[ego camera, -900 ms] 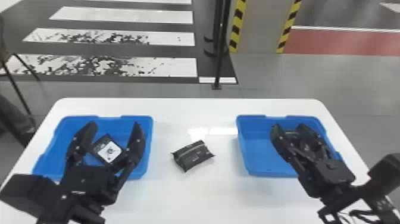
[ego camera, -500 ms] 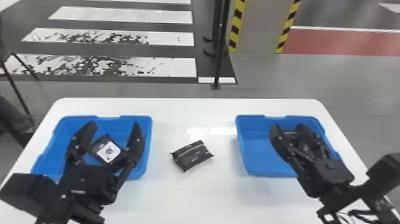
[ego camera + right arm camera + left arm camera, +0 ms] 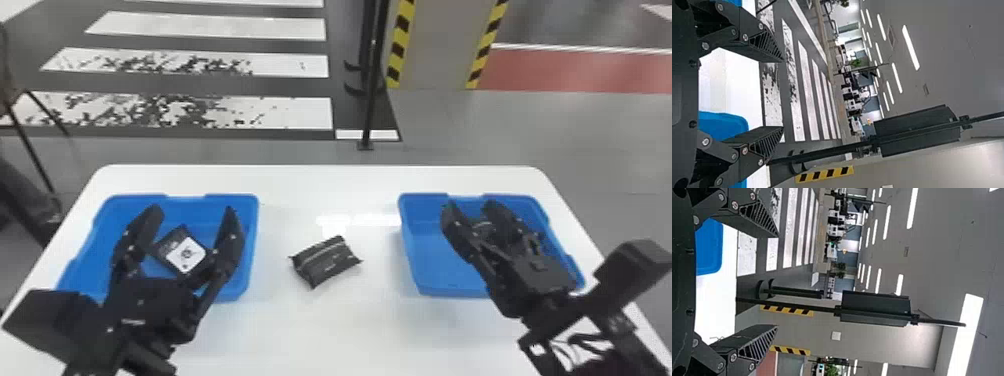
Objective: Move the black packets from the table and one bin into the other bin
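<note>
The left gripper [image 3: 192, 209] and right gripper [image 3: 470, 204] hang spread and empty, presumably for grasping room, with one black packet [image 3: 325, 262] on the white table [image 3: 330, 330] (a white-labelled packet [image 3: 186, 254] lies in the left blue bin [image 3: 253, 235]).

Tabletop [image 3: 350, 330]: white
Bins [image 3: 440, 265]: both blue
Packets [image 3: 325, 263]: I see black, one white-patched
Pillar edges [image 3: 400, 40]: yellow-and-black stripes, I see

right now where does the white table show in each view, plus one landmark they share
Head view: table across the lower half
Left wrist view: table between the fingers, beside blue bin
Right wrist view: table between those fingers
Shared landmark: white floor stripes, beyond the table
</note>
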### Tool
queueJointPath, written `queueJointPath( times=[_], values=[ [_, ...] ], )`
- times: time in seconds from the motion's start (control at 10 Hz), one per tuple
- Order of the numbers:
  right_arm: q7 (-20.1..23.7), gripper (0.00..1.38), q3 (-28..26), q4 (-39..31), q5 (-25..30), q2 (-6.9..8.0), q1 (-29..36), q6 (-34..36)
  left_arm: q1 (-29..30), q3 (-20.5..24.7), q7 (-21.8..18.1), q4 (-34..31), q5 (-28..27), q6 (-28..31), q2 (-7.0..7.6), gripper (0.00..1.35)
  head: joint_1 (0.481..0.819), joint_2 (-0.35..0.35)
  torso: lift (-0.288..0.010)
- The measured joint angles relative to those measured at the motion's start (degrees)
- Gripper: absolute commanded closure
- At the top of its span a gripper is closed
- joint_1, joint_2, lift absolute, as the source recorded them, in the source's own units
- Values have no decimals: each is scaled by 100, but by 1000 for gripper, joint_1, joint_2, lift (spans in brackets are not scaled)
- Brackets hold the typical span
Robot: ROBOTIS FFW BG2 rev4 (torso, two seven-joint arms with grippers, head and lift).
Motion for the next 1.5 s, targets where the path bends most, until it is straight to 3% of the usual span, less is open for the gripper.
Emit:
queueJointPath(
  times=[0.3,0.6,1.1,1.5],
  values=[
    [435,452,461,433,177,-108,-1023,949,-21,-17,0,0,11,59,1,228,695,31,-110],
    [711,450,867,873,830,-156,-1887,2030,-43,-36,-9,0,23,155,0,228,695,66,-110],
    [1130,381,2126,2561,1136,-329,-3350,2319,-99,-100,-39,10,23,376,9,228,695,124,-110],
    [1334,351,3022,3925,1107,-355,-4258,2353,-173,-103,-111,81,50,481,-1,228,695,143,-110]
  ],
)
